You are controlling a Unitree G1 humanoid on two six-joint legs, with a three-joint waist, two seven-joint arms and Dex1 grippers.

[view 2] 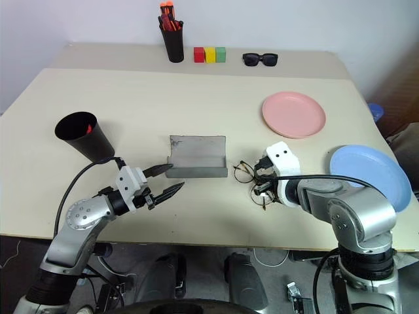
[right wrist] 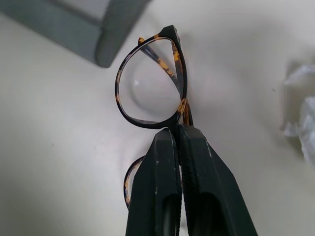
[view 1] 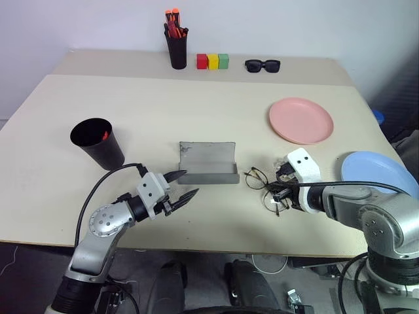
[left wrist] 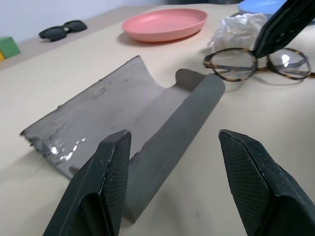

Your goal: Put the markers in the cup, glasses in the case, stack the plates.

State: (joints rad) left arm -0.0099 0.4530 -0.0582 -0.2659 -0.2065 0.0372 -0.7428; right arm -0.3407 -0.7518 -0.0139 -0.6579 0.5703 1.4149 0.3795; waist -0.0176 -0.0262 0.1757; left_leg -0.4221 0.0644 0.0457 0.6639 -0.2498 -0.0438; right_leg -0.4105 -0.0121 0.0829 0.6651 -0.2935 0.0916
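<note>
Left eye view: the open case point(view 1: 208, 163) lay at frame centre, the left gripper point(view 1: 181, 190) agape and empty at lower left of it. Right wrist view: the right gripper point(right wrist: 178, 133) was clamped on the glasses point(right wrist: 152, 86) at their bridge.

Silver arms w/ black cables, white wrists, black textured pincer fingers point(left wrist: 110, 172).

Round clear-lens glasses point(right wrist: 150, 91) with a thin tortoiseshell frame are lying beside the open grey hard-shell case point(view 1: 208, 163). A salmon plastic plate point(view 1: 300, 120) and a light-blue plate point(view 1: 380, 171) are sitting apart; a black tapered cup point(view 1: 98, 142) is standing upright.
</note>
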